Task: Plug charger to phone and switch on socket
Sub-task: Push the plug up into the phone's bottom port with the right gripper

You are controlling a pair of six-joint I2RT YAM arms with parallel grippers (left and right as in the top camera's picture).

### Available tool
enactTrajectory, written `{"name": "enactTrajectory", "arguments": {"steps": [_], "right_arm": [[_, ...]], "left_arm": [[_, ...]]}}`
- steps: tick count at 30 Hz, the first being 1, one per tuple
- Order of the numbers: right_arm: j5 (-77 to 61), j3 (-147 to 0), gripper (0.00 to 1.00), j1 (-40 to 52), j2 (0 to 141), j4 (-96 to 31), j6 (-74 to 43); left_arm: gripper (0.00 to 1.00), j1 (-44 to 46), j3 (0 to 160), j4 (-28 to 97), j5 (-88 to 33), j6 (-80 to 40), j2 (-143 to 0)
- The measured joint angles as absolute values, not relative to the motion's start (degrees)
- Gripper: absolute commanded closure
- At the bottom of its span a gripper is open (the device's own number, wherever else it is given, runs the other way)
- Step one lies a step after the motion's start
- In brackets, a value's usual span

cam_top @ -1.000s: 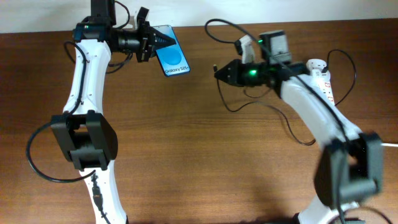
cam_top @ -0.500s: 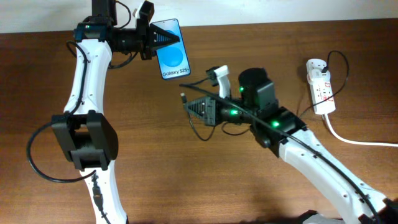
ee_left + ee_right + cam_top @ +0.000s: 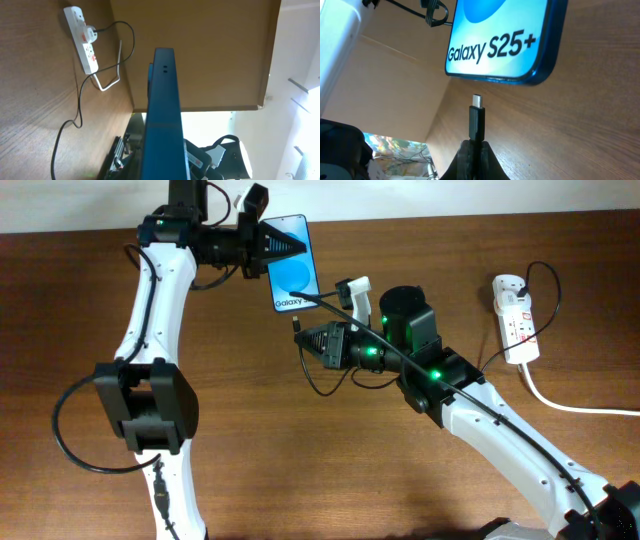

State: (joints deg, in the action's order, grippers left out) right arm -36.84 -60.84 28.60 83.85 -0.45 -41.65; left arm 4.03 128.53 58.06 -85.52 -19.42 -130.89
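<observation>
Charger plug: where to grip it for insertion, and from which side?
Grip the black plug by its rear half, coming from the side, as the right gripper does. The body is long and narrow, so this leaves the metal tip free and pointing at the phone edge.

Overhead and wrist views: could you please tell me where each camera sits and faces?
Overhead: fixed above the table, looking down; shows left fingers on the phone, right fingers holding the charger plug, and the socket.
Left wrist: behind the left fingers, sighting along the phone's edge towards the socket; own fingers unclear.
Right wrist: behind the right fingers, looking past them and the plug at the phone's bottom edge.
Shared: all see the phone; overhead and left wrist, the socket.
</observation>
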Motion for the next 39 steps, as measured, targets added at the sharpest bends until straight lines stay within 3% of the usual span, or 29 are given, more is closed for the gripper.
{"name": "enactTrajectory", "arguments": {"steps": [39], "right_arm": [[-36.49,-60.84,0.96,27.55,83.85,2.2,-42.15]], "left_arm": [[1.0,3.64,128.53,59.13,-86.85,-17.93,-130.89]]}}
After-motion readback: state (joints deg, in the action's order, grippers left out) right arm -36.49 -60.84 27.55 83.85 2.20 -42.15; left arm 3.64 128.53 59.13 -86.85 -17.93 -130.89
